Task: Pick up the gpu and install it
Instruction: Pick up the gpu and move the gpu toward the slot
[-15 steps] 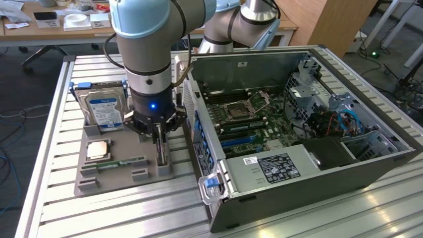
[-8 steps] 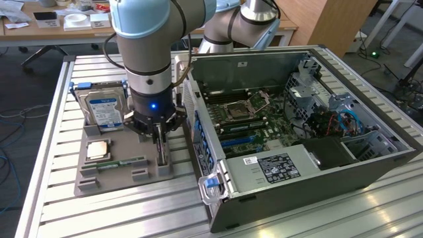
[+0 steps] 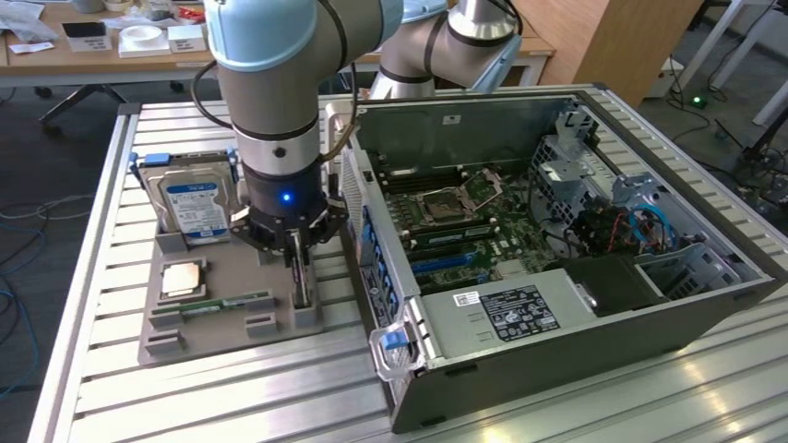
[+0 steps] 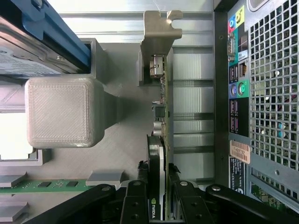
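The gpu (image 3: 303,281) stands on edge in the grey holder (image 3: 166,343), close beside the open computer case (image 3: 689,305). My gripper (image 3: 297,251) points straight down over it. In the wrist view I see the gpu (image 4: 162,107) edge-on, a thin green board with a silver end bracket (image 4: 160,28) at its far end. My gripper (image 4: 157,171) straddles the card's near end, with black fingers (image 4: 141,179) pressed against both faces. The card is still seated in its slot in the holder.
On the same holder sit a silver hard drive (image 3: 197,205) with a blue-white label, a CPU (image 3: 183,277) and a RAM stick (image 3: 229,304). The case's rear panel (image 4: 261,93) runs right alongside the card. Inside the case lies the motherboard (image 3: 449,217).
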Motion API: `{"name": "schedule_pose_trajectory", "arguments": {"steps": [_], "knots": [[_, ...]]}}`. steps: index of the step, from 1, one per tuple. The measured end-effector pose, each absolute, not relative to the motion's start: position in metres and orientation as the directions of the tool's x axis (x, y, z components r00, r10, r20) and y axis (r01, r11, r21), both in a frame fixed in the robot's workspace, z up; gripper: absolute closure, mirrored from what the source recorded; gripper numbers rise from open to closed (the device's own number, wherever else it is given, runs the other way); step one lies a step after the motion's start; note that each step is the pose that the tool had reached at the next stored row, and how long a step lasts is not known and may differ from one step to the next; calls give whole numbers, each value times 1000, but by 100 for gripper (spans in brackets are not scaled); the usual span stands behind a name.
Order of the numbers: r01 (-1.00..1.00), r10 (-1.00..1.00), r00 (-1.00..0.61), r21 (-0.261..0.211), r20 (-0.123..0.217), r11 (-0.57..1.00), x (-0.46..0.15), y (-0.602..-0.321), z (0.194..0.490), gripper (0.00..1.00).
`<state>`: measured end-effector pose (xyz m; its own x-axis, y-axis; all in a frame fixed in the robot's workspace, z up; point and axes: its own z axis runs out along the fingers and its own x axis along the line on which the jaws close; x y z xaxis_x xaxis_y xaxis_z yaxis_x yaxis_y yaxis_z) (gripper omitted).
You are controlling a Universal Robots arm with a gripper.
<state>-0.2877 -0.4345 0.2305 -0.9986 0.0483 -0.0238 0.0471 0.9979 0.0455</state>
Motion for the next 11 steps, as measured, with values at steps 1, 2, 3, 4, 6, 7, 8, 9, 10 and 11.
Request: {"name": "schedule_pose_trajectory", "arguments": {"steps": [1, 2, 3, 4, 6, 7, 8, 9, 10, 11], "knots": [[47, 48, -999, 45, -24, 998, -288, -434, 231, 73], [47, 48, -999, 45, -24, 998, -288, -434, 232, 73], [47, 48, -999, 45, -24, 998, -288, -435, 233, 73], [47, 48, -999, 45, -24, 998, -288, -435, 235, 73], [47, 48, -999, 45, -24, 998, -288, -435, 238, 73], [47, 48, -999, 45, -24, 998, -288, -435, 240, 73], [47, 48, -999, 45, -24, 998, -288, -435, 242, 73], [47, 48, -999, 45, -24, 998, -288, -435, 245, 73], [47, 48, -999, 45, -24, 998, -288, -435, 248, 73], [47, 48, -999, 45, -24, 998, -288, -435, 251, 73]]}}
